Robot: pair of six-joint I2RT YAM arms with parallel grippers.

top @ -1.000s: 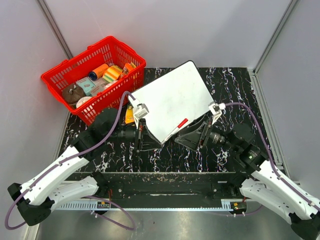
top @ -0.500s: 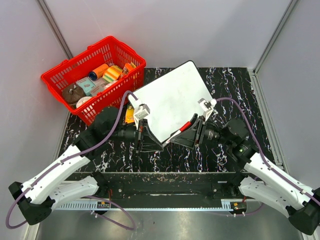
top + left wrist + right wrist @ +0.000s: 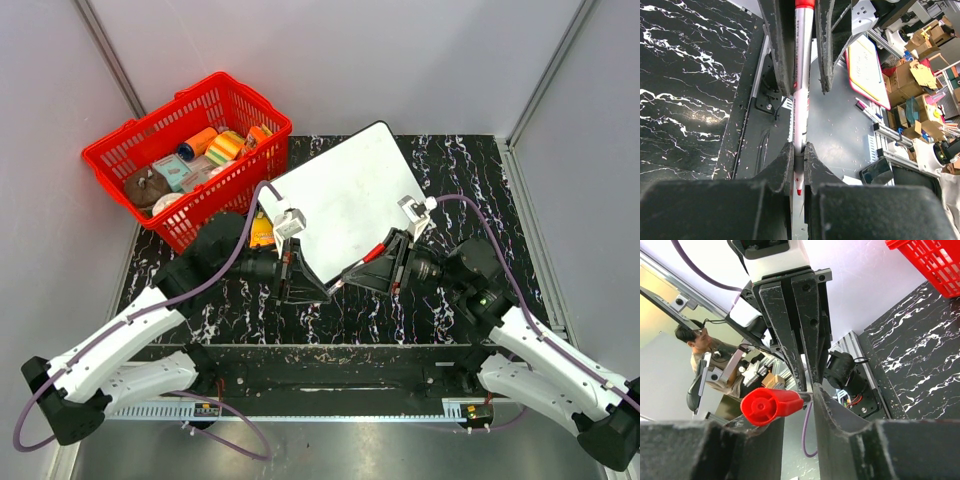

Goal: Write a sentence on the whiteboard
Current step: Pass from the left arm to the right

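As the overhead camera looks down, a large flat white rectangular whiteboard (image 3: 345,190) with rounded corners and a thin dark rim lies at an angle on the black white-veined marbled table (image 3: 460,170). It sits just right of a red plastic mesh basket (image 3: 225,195) filled with small colourful items. At the board's near edge the two arms meet tip to tip. The left gripper (image 3: 322,288) and the right gripper (image 3: 360,272) face each other, with a slim white marker pen (image 3: 350,274) stretched between them. Its red cap (image 3: 371,256) points toward the right arm.

From the left wrist camera, the left gripper (image 3: 797,155) is clamped tight on the lower barrel of the pen (image 3: 801,90), which runs straight up the view. At the top, the right gripper's two dark fingers (image 3: 780,50) stand on either side of the capped end, drawn in close. A thin gap shows on at least one side.

From the right wrist camera, the red cap (image 3: 771,406) faces the lens end-on, just above the right gripper's near fingers (image 3: 840,430). Those jaws are narrowed around it, and firm contact cannot be made out. Beyond the cap, the left gripper (image 3: 807,382) points back at the camera, pinched shut on the pen. A corner of the red basket (image 3: 935,260) shows at upper right.
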